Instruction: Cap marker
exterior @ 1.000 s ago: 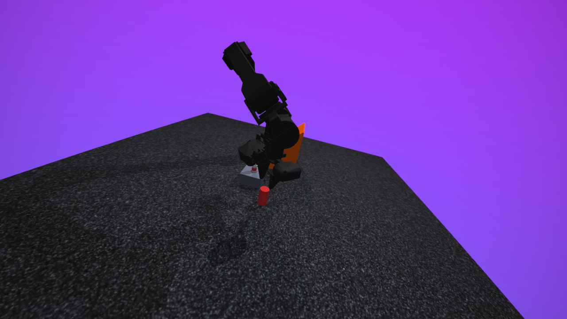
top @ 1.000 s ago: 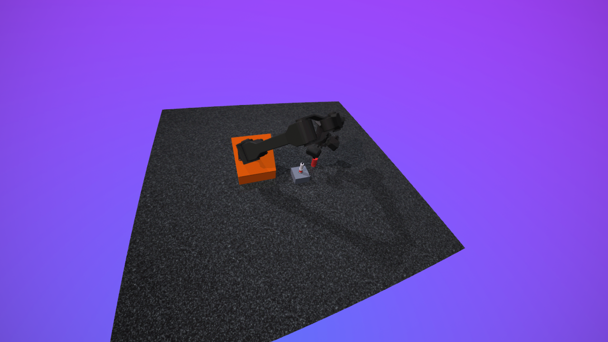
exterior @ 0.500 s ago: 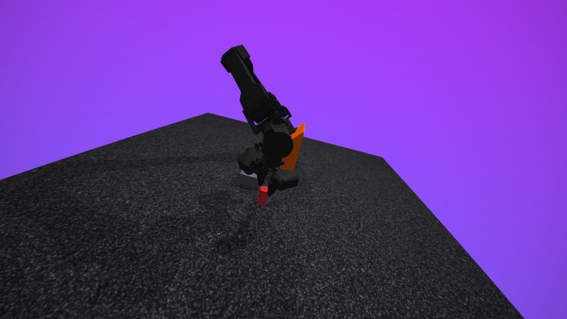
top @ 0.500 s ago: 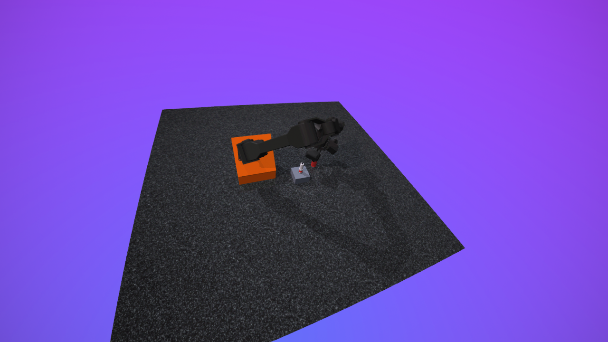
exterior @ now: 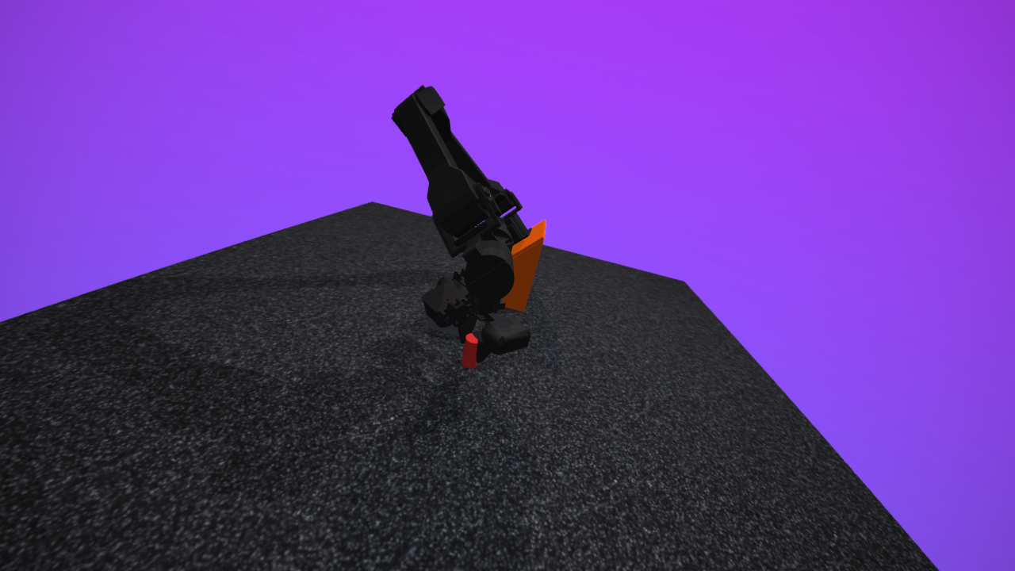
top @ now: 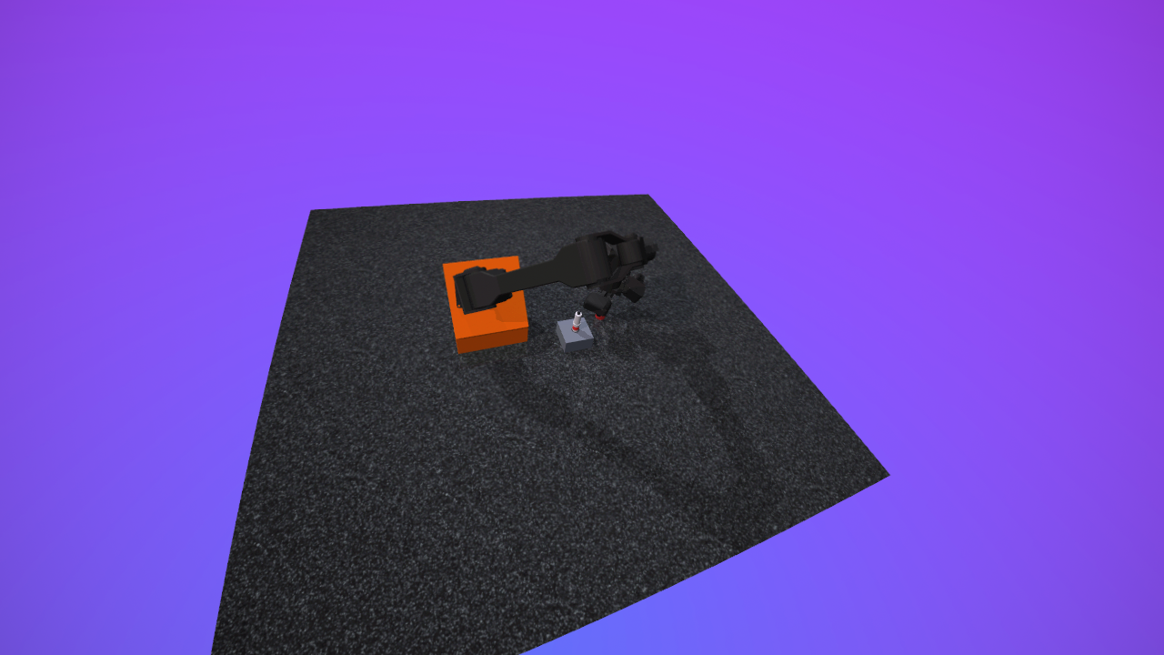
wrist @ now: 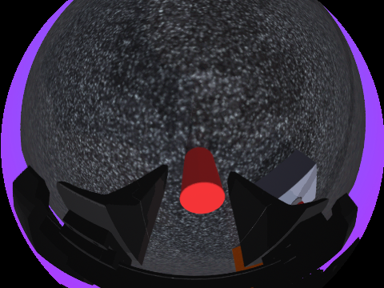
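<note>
The red cap (top: pixel 599 317) (exterior: pixel 469 352) (wrist: pixel 202 198) stands upright on the table. My gripper (exterior: pixel 473 347) (wrist: pixel 198 174) is open, low around the cap, with one finger on each side and a visible gap to each in the wrist view. In the top view the gripper covers most of the cap. The white marker (top: pixel 577 319) stands upright in the grey holder block (top: pixel 576 345) (wrist: pixel 286 173), with no cap on it and its dark tip up. The right finger hides part of the block and most of the marker in the wrist view. The arm hides both in the exterior view.
The orange base block (top: pixel 492 338) (exterior: pixel 523 284) carries the arm and stands on the far side of the holder block from the cap. The holder block is close beside the gripper. The dark table (top: pixel 406 456) (exterior: pixel 568 461) has its edges well away from these things.
</note>
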`<state>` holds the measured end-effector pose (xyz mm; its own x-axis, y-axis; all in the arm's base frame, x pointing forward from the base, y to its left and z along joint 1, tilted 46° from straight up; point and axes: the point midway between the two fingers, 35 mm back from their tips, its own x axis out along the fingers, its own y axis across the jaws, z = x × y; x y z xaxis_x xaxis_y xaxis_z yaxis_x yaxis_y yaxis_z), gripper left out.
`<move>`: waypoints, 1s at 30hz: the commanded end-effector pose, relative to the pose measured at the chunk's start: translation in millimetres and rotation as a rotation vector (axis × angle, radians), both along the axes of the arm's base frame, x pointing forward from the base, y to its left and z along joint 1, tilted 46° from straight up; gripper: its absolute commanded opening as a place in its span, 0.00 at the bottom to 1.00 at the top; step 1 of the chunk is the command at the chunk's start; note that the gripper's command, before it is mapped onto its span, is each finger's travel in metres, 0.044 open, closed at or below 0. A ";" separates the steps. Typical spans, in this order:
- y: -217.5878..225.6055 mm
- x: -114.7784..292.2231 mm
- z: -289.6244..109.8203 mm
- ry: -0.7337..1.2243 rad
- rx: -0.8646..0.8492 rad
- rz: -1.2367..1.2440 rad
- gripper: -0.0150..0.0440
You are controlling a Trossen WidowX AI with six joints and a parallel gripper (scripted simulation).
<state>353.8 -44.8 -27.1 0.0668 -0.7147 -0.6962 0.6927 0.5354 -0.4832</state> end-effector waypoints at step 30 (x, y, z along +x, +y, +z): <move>19.6 -1.6 16.9 0.006 -0.004 0.004 0.25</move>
<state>351.3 -31.7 -16.9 0.0612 -0.7217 -0.6895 0.6825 0.5344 -0.4987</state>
